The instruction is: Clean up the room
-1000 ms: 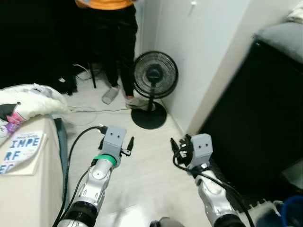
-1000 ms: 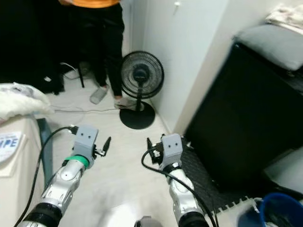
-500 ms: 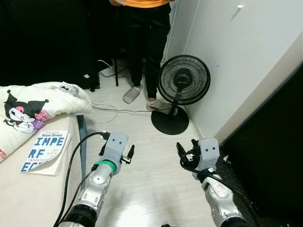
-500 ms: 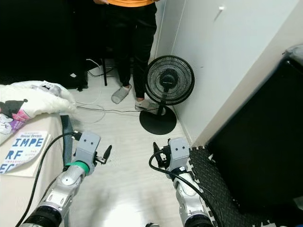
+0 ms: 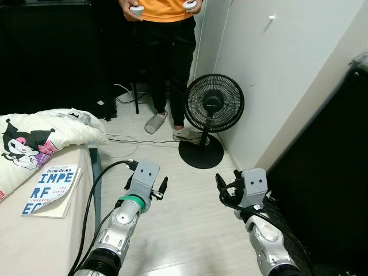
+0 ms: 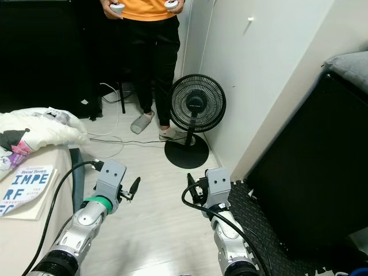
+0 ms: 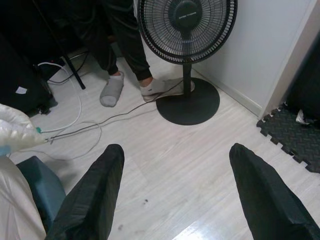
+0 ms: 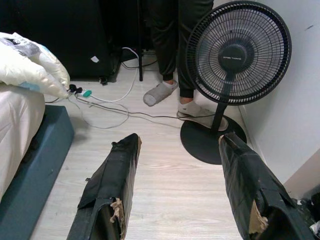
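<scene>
A book [image 5: 48, 192] lies on the bed [image 5: 34, 241], left of the left gripper [image 7: 175, 195], whose fingers are spread apart over bare floor [image 5: 184, 230]. The right gripper [image 8: 185, 195] beside it is also apart and empty. Ahead of both stand a fan [image 5: 214, 103] and a person [image 5: 164, 52].

At the top edge I lose the person [image 5: 164, 52] above the waist; the book [image 5: 49, 192] runs off the left edge, title partly cut.
</scene>
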Motion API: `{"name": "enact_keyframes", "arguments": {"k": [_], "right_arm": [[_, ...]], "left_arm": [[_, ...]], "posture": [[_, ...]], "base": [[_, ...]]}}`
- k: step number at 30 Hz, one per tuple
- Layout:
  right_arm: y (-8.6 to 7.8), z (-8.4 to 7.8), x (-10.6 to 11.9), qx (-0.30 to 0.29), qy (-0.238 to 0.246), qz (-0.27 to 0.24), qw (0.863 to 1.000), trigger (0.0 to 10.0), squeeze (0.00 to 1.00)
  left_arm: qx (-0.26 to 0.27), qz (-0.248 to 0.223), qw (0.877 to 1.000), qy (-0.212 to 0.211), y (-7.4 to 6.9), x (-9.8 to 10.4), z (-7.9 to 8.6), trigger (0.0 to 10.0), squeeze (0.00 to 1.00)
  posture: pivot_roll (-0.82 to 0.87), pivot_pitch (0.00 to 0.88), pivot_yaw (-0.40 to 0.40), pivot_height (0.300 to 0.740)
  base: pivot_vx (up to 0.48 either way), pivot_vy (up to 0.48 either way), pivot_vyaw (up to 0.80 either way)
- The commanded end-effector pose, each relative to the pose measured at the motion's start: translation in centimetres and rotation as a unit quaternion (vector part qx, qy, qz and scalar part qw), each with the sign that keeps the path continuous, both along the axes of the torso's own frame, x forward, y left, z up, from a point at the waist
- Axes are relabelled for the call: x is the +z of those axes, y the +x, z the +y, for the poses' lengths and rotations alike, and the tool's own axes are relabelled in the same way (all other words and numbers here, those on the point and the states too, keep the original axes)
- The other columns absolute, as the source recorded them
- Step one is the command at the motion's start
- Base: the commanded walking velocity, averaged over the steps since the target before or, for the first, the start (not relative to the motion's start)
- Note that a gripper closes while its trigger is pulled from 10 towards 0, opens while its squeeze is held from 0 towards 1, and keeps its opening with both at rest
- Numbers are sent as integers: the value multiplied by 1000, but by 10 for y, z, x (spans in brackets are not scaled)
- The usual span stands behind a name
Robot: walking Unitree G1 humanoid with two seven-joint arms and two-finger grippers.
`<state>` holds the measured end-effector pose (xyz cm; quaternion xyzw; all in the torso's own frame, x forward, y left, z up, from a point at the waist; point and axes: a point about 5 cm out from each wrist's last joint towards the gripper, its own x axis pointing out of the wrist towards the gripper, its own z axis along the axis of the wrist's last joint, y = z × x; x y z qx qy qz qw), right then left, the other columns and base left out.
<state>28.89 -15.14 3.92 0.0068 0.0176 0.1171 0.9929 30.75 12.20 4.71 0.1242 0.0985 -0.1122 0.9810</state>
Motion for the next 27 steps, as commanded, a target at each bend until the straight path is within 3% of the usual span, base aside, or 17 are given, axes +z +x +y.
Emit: {"name": "enact_keyframes", "arguments": {"k": [1, 27], "right_arm": [[-4, -3, -6, -7, 2, 13, 1000, 10000, 0], [-5, 0, -8, -2, 4, 16, 1000, 10000, 0]], "left_arm": [[-6, 9, 1000, 5, -1, -4, -2, 10000, 0], [-13, 8, 1000, 1, -4, -5, -1, 10000, 0]], "posture": [[11, 28, 14, 736], [17, 27, 15, 736]], "base": [[0, 0, 0], [0, 0, 0]]}}
